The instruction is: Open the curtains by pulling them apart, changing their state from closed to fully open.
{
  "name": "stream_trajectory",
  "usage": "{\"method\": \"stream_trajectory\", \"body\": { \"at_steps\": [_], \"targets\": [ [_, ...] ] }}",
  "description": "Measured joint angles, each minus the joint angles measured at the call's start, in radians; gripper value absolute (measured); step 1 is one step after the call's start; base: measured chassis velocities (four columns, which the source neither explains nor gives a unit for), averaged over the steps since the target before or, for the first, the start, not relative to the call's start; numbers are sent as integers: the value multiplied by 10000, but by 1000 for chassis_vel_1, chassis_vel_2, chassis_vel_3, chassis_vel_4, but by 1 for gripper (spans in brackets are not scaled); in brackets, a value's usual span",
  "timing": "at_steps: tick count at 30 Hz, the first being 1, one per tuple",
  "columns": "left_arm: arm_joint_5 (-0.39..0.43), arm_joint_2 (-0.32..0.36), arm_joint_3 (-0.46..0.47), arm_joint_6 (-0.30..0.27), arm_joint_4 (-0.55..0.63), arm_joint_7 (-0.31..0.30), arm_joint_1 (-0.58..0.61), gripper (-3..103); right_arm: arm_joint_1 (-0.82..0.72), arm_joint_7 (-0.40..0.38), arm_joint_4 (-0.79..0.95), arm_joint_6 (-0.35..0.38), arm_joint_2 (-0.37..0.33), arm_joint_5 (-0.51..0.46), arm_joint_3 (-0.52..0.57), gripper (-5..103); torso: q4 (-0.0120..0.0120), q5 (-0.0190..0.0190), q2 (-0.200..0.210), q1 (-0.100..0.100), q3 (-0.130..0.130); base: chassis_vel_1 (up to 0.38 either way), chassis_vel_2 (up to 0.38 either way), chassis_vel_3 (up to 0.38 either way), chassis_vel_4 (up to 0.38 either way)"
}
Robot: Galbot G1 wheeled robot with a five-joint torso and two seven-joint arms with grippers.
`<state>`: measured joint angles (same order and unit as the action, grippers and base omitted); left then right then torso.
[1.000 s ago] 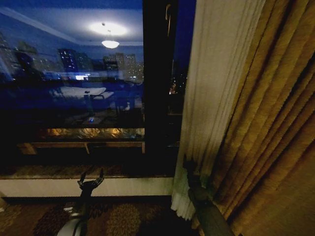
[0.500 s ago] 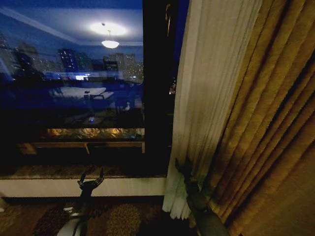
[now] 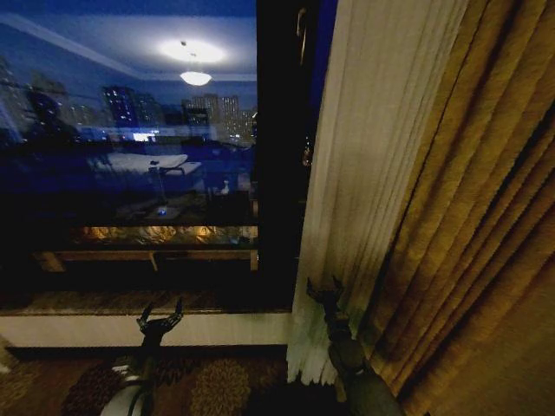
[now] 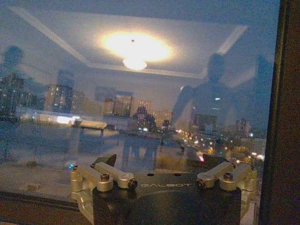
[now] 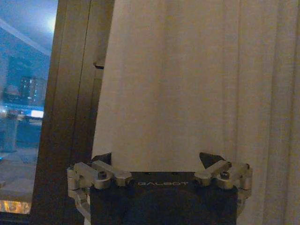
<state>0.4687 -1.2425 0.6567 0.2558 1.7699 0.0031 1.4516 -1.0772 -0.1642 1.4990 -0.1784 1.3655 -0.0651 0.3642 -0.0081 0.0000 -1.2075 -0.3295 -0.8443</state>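
the right gripper [image 3: 325,289] spreads wide against the sheer pleated cream curtain [image 3: 364,191]; left gripper [image 3: 159,314] open, idle.

The curtains [image 3: 364,173] are seen as thin, matt, softly pleated cream cloth. A heavier golden-brown drape [image 3: 486,243] is shown as thick ribbed fabric. The window glass [image 3: 130,156] is rendered glossy and reflective. The right gripper [image 5: 159,161] is built of brushed metal links on matt black housing.
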Motion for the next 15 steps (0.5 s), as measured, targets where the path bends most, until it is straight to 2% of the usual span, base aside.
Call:
{"method": "stream_trajectory", "body": {
  "at_steps": [15],
  "targets": [
    [0,-1,-1,1,0,0,0,100,7,-7,0,14,-2,-1,7,100,-1,0,0,0,0,7,9,-8,-7]
  ]
}}
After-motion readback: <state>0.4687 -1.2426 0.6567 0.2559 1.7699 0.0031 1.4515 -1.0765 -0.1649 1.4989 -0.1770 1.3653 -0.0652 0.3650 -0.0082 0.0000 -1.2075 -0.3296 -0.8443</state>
